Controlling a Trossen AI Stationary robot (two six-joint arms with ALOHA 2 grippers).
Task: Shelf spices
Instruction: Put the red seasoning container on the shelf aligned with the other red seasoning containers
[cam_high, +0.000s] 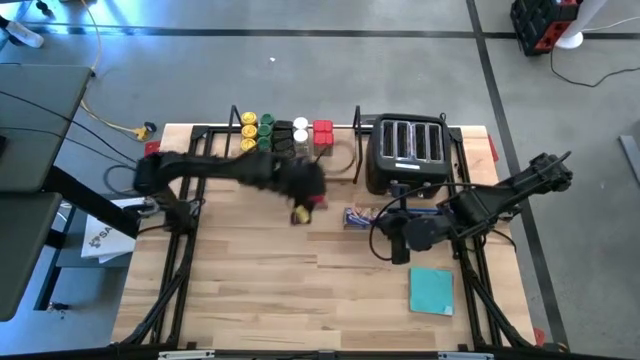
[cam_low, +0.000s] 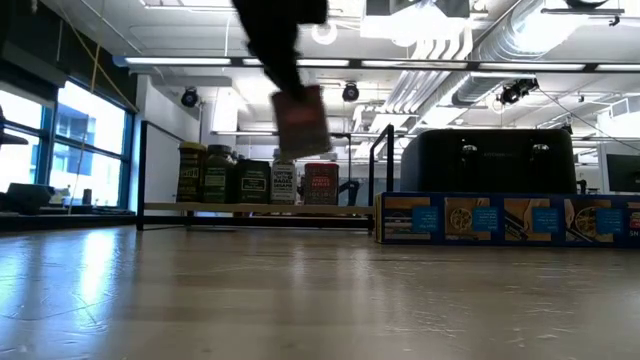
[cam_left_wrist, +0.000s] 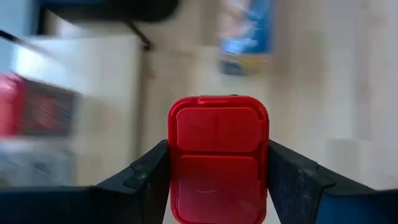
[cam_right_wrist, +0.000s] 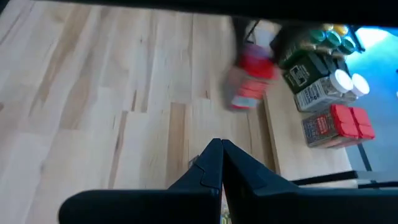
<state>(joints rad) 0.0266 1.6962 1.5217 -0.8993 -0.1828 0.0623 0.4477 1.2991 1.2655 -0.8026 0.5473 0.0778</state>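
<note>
**Left arm carrying a red tin toward the shelf**

I have the left gripper (cam_left_wrist: 219, 180) closed partway on a red square tin (cam_left_wrist: 218, 155); in the left wrist view both dark fingers (cam_left_wrist: 149, 177) press the tin's two opposite sides and its red cap faces the camera. In the low view the tin (cam_low: 300, 120) hangs clear of the desk (cam_high: 300, 290), tilted slightly, with open air beneath it.

Position: in the high view the left gripper (cam_high: 305, 190) sits over the desk, just in front of the shelf (cam_high: 345, 150), which runs along the desk's far edge beside the black toaster (cam_high: 408, 150).

Shelf contents: yellow-lidded and green-lidded jars (cam_high: 256, 130) at the left end, then dark and white-capped containers (cam_high: 300, 135), then red tins (cam_high: 323, 132) nearest the toaster. In the low view these stand in a row (cam_low: 250, 180) on the wooden floor of the shelf.

Governing relation: the shelf lies beyond the held tin, toward the far edge. The tin's long axis runs roughly upright, cap up, matching the shelved tins. I judge that the free space is at the right of the row, between the red tins and the shelf's looped right end.

The right gripper (cam_right_wrist: 219, 163) is fully shut and empty, parked near the blue box (cam_high: 360, 216), in front of the toaster. The left arm is nearer the shelf.
</note>
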